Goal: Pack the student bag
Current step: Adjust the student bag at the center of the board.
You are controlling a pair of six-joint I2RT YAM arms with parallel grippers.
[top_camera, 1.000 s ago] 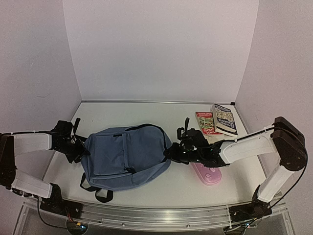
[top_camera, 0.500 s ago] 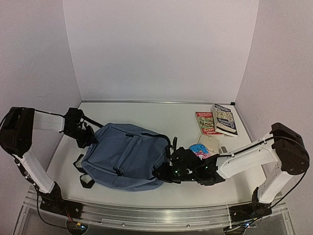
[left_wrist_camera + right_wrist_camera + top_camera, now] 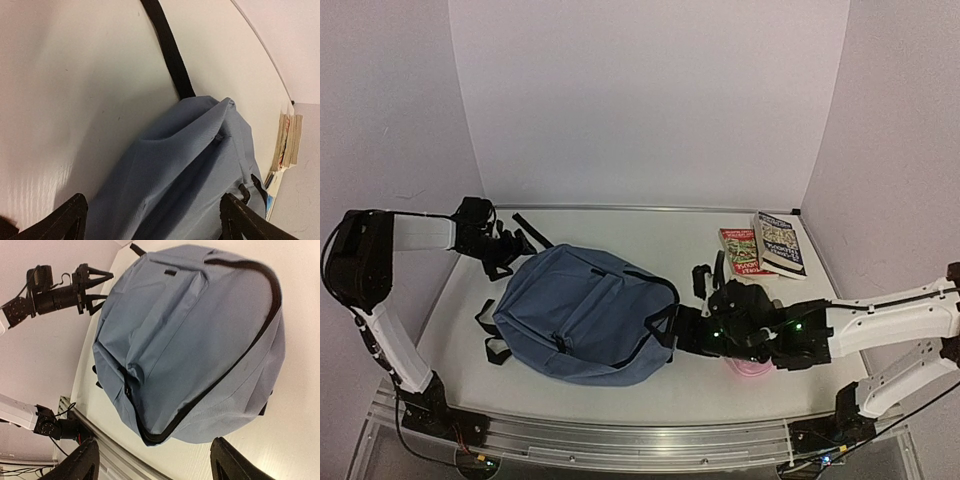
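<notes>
The student bag (image 3: 582,315) is a slate-blue backpack lying flat on the white table, left of centre, its black zip closed around the rim. My left gripper (image 3: 518,246) sits at the bag's far left corner. It is open, its fingers (image 3: 69,219) wide apart over the blue fabric (image 3: 190,165). My right gripper (image 3: 688,318) is open at the bag's right edge, with the bag (image 3: 190,335) just beyond its fingertips (image 3: 234,462) and nothing held. A black strap (image 3: 170,50) trails out behind the bag.
Two books (image 3: 740,250) (image 3: 778,243) lie at the back right. A pink pencil case (image 3: 750,368) pokes out from under my right forearm. The left gripper (image 3: 90,282) also shows in the right wrist view. White walls close in the table on three sides.
Both grippers were shut on the bag's edges and have let go. The bag has turned and settled flat, and a strap has swung out behind it. My right arm has risen.
</notes>
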